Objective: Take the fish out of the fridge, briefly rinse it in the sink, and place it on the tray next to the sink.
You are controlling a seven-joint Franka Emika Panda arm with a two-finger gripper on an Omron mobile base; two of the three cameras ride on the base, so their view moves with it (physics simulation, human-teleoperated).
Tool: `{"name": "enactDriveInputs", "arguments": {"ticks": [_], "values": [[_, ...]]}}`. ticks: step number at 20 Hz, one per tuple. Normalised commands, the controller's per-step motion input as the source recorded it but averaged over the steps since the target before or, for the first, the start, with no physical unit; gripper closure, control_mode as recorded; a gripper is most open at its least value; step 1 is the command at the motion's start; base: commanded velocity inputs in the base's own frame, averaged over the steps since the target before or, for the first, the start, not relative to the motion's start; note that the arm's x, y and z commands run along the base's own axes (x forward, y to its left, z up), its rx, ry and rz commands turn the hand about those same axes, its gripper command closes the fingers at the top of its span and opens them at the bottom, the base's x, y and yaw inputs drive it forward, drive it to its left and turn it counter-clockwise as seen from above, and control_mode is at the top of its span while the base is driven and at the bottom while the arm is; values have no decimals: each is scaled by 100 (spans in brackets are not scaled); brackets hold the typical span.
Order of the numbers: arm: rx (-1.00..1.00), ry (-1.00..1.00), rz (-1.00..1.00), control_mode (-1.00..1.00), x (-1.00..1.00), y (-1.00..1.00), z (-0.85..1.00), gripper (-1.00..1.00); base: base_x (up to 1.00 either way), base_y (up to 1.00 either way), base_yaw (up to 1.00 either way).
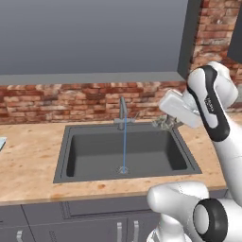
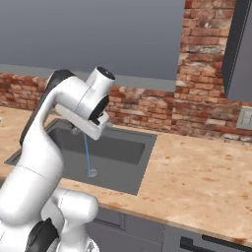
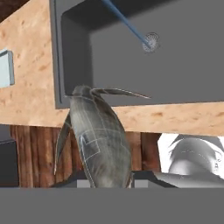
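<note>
Gripper: in the hand view the gripper's fingers stand well apart, clamped on the tail end of the fish [image 3: 98, 140]; the dark fingertips sit at the bottom edge on either side of the body, mostly hidden by it; in the left base view the hand [image 1: 177, 109] hangs beside the right rear corner of the sink, with something small and greyish poking out below it, too small to make out.

Fish: silvery-grey, scaled, slim; it runs from the fingertips away along the hand's line of sight, fins spread to both sides; its far end overlaps the sink's near corner in the hand view.

Sink: dark-grey rectangular basin [image 1: 85, 156] set into the wooden counter [image 1: 28, 165]; the faucet [image 1: 123, 111] stands at the back rim; a thin blue water stream [image 1: 125, 146] falls to the drain [image 1: 124, 169]; in the hand view the stream meets the drain [image 3: 151, 41] well apart from the fish.

Tray: a pale blue-grey piece [image 3: 5, 68] lies on the counter to the left of the sink, cut off by the edge of the hand view; a sliver [image 1: 2, 143] also shows at the left edge of the left base view.

Surroundings: brick wall [image 1: 71, 101] behind the counter; grey cabinet fronts [image 1: 94, 222] below.
</note>
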Motion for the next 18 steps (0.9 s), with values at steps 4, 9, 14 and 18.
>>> {"name": "enactDriveInputs", "arguments": {"ticks": [4,9,14,18], "values": [[19,17,23,-100,71,0,-32,100,0,0,0],[4,19,15,-100,63,0,-62,100,0,0,0],[0,20,11,-100,44,0,-75,100,0,0,0],[0,10,10,-100,40,0,-41,100,0,0,0]]}}
